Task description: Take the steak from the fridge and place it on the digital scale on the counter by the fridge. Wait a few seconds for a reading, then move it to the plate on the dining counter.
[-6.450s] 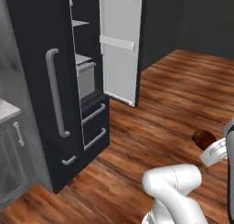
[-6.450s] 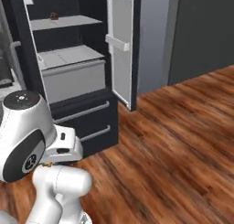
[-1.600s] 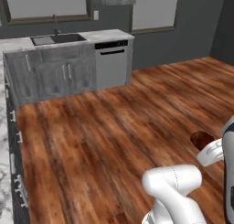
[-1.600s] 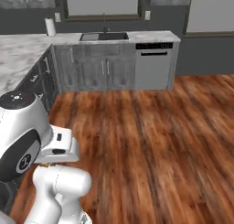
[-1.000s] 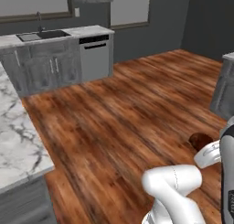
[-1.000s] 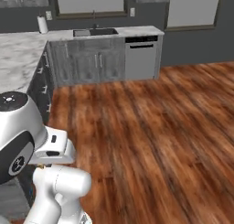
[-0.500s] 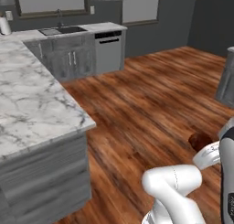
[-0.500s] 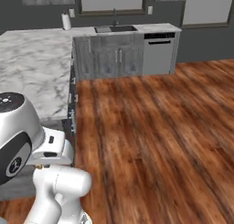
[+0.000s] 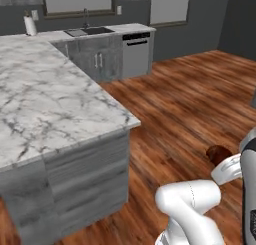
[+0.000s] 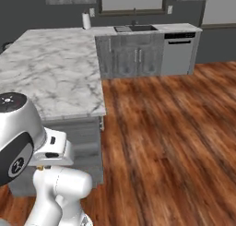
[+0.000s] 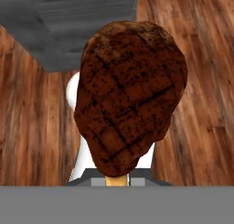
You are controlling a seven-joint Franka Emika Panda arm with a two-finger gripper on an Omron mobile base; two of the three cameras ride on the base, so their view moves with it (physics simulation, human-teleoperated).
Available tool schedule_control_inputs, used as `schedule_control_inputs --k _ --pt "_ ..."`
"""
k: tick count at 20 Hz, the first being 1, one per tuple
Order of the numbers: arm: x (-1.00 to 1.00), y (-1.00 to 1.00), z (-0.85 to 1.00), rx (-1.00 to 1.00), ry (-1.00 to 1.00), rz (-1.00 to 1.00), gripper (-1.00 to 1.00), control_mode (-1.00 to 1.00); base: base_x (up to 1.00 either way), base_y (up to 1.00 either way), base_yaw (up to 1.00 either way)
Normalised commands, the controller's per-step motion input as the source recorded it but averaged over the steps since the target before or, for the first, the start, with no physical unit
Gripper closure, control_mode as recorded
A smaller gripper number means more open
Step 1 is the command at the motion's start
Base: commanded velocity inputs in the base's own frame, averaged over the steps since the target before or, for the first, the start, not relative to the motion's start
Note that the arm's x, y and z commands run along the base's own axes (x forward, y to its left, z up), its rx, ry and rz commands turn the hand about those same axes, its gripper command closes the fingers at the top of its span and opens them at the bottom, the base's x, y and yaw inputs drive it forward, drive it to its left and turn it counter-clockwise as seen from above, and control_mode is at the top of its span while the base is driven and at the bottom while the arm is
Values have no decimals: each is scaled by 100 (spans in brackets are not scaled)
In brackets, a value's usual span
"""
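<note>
The steak [image 11: 130, 93], a dark red-brown grilled lump, is held in front of the hand camera and my fingertips show below it. It also appears as a small dark lump [image 9: 216, 152] by my hand, low over the wood floor. My gripper [image 9: 221, 160] is shut on it. The dining counter [image 9: 45, 104], a wide marble slab with grey end panels, stands just left of my arm, and its near corner [image 10: 92, 107] is close to my base. The fridge, the digital scale and the plate are out of view.
Along the back wall runs a narrow marble top with a sink [image 10: 133, 28], a dishwasher [image 10: 179, 52] and a paper towel roll [image 10: 85, 20]. Open wood floor [image 10: 175, 137] spreads to the right of the slab. In the hand view a grey end panel [image 11: 82, 17] lies beyond the steak.
The base has driven and turned, so the whole scene shifted: the fridge left the views and the wide marble slab slid in close on the left. The steak stays in my gripper.
</note>
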Motion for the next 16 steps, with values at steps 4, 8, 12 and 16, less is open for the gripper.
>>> schedule_control_inputs --k 4,8,12,16 --pt "0 0 0 0 0 0 100 100 -75 100 19" --pt "0 0 0 0 0 0 100 100 -54 100 14" --pt "0 0 0 0 0 0 100 100 -41 100 10" --pt "0 0 0 0 0 0 100 100 -28 100 3"
